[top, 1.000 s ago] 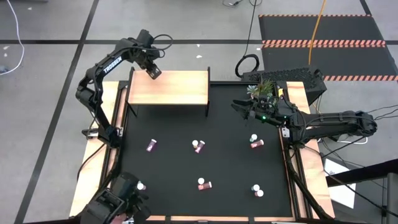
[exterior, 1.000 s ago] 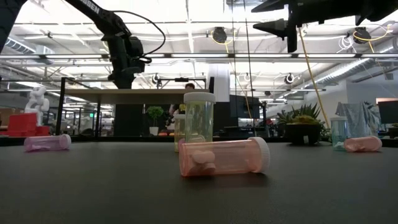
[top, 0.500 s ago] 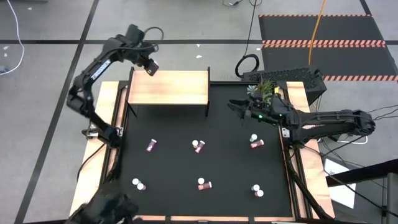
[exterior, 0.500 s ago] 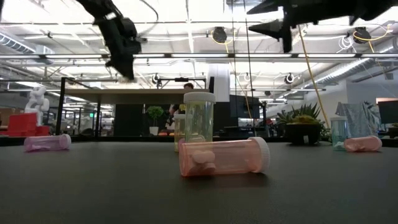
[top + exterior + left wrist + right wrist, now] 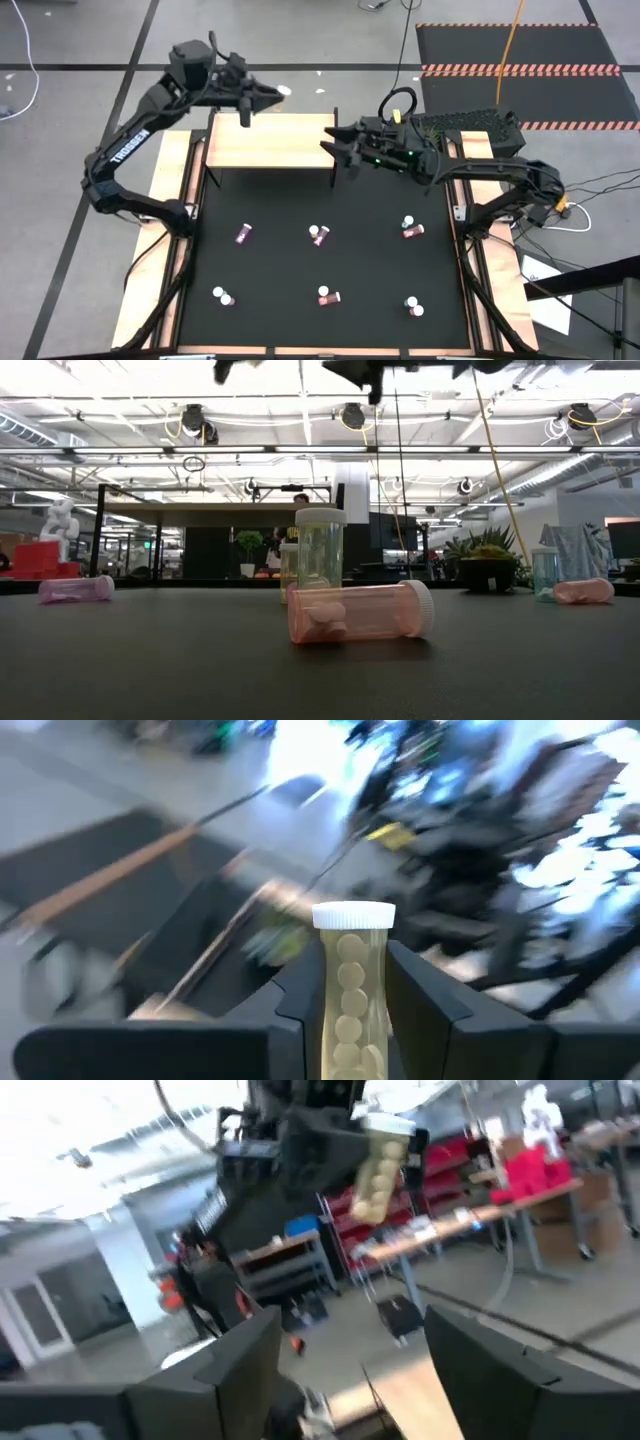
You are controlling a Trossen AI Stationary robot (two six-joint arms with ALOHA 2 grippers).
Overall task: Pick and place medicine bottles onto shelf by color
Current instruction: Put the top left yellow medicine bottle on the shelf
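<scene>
Shelf [image 5: 270,140] bare, eleven bottles on mat; left gripper [image 5: 262,96] holds yellowish bottle [image 5: 353,990], right gripper [image 5: 335,146] wide.

Blurred background behind the yellowish bottle [image 5: 352,990].

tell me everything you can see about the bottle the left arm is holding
The bottle is a small clear cylinder with a yellowish tint and a white cap, filled with pale round pills stacked inside. It looks like plastic. The left end effector is shut on it, one dark finger pressing each side of the body, with the cap sticking out past the fingertips. From above it is held in the air over the back edge of the shelf, touching nothing else. The right wrist view shows it from farther off, tilted.
</scene>
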